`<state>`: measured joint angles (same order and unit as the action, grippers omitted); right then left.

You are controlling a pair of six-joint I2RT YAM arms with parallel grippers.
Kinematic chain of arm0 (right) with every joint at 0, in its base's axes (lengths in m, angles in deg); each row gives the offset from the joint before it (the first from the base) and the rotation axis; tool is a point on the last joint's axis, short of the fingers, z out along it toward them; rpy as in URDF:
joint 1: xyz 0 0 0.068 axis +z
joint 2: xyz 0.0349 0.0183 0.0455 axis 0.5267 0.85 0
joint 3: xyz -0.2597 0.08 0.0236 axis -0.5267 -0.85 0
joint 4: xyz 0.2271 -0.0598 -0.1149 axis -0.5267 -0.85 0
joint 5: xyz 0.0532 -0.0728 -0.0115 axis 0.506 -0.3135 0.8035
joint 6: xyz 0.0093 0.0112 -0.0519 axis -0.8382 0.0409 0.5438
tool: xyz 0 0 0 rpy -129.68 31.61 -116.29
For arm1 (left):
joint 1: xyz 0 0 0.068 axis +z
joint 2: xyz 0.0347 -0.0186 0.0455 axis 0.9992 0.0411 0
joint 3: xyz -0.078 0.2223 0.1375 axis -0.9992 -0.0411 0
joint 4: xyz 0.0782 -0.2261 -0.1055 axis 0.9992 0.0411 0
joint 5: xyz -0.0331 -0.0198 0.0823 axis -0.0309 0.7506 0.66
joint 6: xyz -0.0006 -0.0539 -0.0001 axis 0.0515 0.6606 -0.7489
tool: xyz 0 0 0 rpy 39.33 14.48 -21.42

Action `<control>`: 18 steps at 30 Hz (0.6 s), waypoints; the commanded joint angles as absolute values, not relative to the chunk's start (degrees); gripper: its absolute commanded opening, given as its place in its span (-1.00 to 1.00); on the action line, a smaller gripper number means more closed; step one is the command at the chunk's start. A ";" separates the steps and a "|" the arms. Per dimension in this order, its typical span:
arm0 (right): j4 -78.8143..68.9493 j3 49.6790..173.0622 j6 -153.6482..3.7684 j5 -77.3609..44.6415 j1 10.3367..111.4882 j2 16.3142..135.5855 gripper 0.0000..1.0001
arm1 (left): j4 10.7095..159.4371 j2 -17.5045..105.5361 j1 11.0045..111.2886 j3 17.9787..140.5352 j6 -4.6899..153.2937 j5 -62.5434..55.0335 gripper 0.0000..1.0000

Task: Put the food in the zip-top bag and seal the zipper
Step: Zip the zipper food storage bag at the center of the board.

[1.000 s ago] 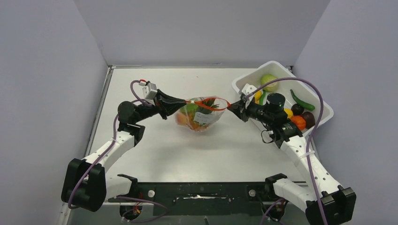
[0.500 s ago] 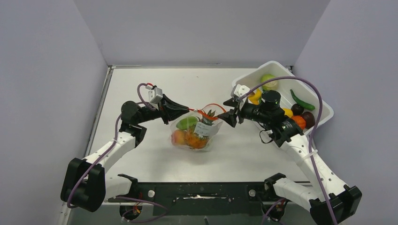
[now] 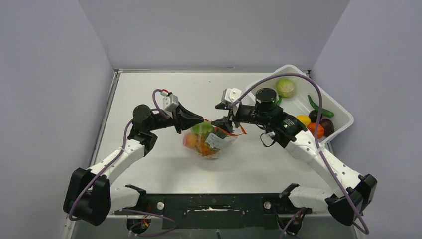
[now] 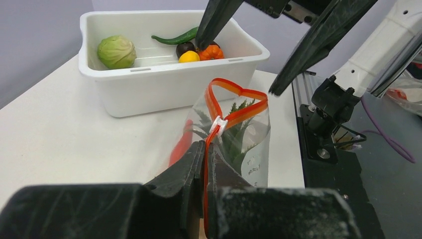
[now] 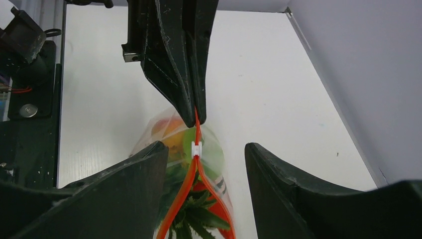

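Observation:
The zip-top bag rests on the table, bulging with food: a green ball, an orange fruit and a pineapple with green leaves. My left gripper is shut on one end of the red-orange zipper, just behind its white slider. Beyond the slider the zipper's two strips gape apart in a loop. My right gripper hangs open above the bag, one finger either side of the zipper, touching nothing. In the top view it faces the left gripper.
A white tub stands at the back right, holding a cabbage, a green chili, a yellow piece, an orange pumpkin and dark fruit. The left wrist view shows the tub behind the bag.
My right gripper let go of the zipper's far end, opened and swung left over the bag. The bag sagged toward the near side, with the left gripper following and still holding on.

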<state>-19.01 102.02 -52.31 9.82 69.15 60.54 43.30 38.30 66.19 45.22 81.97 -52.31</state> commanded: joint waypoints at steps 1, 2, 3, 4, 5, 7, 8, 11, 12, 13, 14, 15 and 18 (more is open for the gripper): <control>-19.00 105.99 -48.80 6.31 72.67 64.23 0.18 | 43.54 35.64 65.22 48.59 79.62 -51.58 -1.00; -19.13 106.18 -48.34 5.41 73.19 64.99 0.18 | 44.06 35.55 65.15 48.72 79.27 -51.57 -1.00; -19.18 106.34 -47.83 4.45 73.63 65.65 0.18 | 44.60 35.43 65.08 48.79 78.91 -51.50 -1.00; -19.38 106.46 -47.34 3.49 74.03 66.30 0.18 | 45.14 35.34 65.02 48.91 78.52 -51.48 -1.00; -19.63 106.75 -46.71 2.75 74.32 66.92 0.17 | 45.71 35.28 64.98 49.00 78.16 -51.47 -1.00; -20.68 107.41 -45.66 1.70 74.64 68.62 0.11 | 46.98 35.19 64.97 49.38 77.38 -51.32 -1.00; -21.37 107.71 -45.30 1.37 74.79 69.27 0.04 | 47.53 35.15 64.97 49.49 76.97 -51.26 -1.00; -21.73 107.71 -45.01 1.29 74.84 70.09 -0.15 | 48.19 34.78 64.88 49.56 76.58 -51.22 -1.00; -21.43 107.37 -45.08 1.39 74.90 70.04 -0.20 | 48.59 34.63 64.88 49.62 76.34 -51.14 -1.00; -21.06 107.10 -45.22 1.43 74.86 69.97 -0.23 | 48.91 34.50 64.88 49.58 76.08 -51.06 -1.00; -20.78 106.96 -45.27 1.43 74.85 69.90 -0.27 | 49.02 34.45 64.88 49.49 75.96 -51.04 -1.00; -20.65 106.86 -45.27 1.40 74.85 69.80 -0.33 | 49.07 34.44 64.88 49.51 75.91 -51.04 -1.00; -20.75 107.00 -45.28 1.31 74.85 70.01 -0.44 | 49.27 34.35 64.88 49.44 75.91 -51.02 -1.00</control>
